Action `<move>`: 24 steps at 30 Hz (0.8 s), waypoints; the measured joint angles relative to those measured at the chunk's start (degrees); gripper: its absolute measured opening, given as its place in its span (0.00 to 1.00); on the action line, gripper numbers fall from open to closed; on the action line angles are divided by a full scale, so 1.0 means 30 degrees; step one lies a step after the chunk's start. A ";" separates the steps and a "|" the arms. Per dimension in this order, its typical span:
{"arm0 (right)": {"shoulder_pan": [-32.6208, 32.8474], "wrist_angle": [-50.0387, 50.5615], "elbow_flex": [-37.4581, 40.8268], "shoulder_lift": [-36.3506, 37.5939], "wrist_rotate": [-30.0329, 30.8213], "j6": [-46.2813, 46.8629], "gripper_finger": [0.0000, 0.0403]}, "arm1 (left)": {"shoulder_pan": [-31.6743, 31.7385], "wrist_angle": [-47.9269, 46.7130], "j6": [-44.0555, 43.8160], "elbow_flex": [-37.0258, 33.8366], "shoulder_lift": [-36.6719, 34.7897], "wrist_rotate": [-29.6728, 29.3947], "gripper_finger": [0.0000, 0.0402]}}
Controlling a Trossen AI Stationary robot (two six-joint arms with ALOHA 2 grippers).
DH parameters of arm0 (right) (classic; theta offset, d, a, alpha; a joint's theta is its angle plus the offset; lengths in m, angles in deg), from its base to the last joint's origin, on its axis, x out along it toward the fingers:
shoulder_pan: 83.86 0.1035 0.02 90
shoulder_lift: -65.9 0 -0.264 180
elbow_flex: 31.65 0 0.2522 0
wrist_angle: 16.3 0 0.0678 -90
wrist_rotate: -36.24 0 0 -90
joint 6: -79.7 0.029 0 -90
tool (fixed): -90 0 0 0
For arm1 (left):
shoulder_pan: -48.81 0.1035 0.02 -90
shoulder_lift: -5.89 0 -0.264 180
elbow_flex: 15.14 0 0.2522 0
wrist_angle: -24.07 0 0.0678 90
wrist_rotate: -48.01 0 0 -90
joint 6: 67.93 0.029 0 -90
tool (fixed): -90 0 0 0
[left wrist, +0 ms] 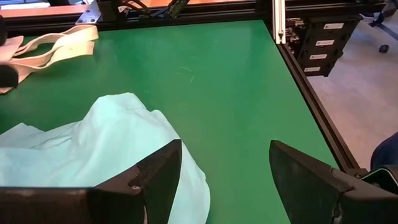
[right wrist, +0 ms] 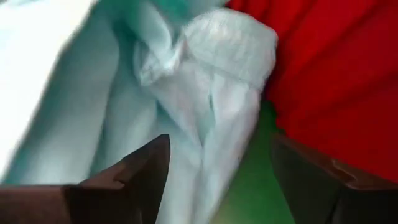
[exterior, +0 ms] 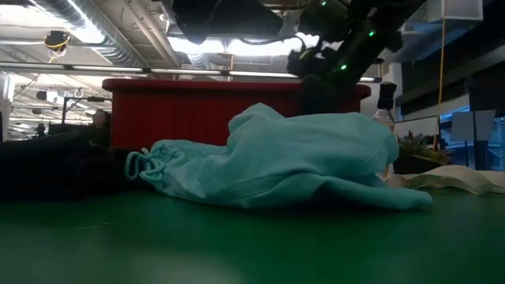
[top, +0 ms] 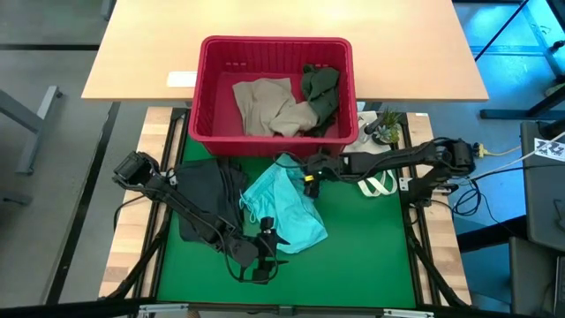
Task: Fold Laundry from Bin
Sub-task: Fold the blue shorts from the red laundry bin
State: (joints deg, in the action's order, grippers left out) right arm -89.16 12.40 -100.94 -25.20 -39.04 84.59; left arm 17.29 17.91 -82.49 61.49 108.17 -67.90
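teal garment [top: 284, 210] hides black garment [top: 209, 193] edge.

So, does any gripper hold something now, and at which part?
Nothing is held. The left gripper is open beside the teal garment; the right gripper is open at its edge near the bin.

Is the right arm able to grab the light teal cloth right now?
Probably yes. The right gripper hangs open right at the teal garment, by the red bin, with nothing between its fingers and the cloth.
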 joint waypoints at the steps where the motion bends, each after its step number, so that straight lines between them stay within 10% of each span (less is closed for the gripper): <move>1: 0.0007 0.0229 0.0001 0.0317 -0.0108 0.0096 0.67 | 0.0026 0.0007 0.0000 0.0000 0.0000 0.0001 0.59; 10: 0.0309 0.3908 -0.0021 0.2826 -0.4894 0.2474 0.67 | 0.0310 0.0552 0.0036 0.0015 0.0153 0.0000 0.59; 24: 0.6002 0.8038 -0.0014 0.2839 -0.5184 0.5454 0.67 | -0.0141 -0.0896 0.0035 0.0015 -0.1231 -0.0670 0.59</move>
State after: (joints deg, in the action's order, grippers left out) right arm -71.15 36.51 -100.99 -16.69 -54.59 100.95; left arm 16.86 15.23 -82.39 61.54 104.47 -69.91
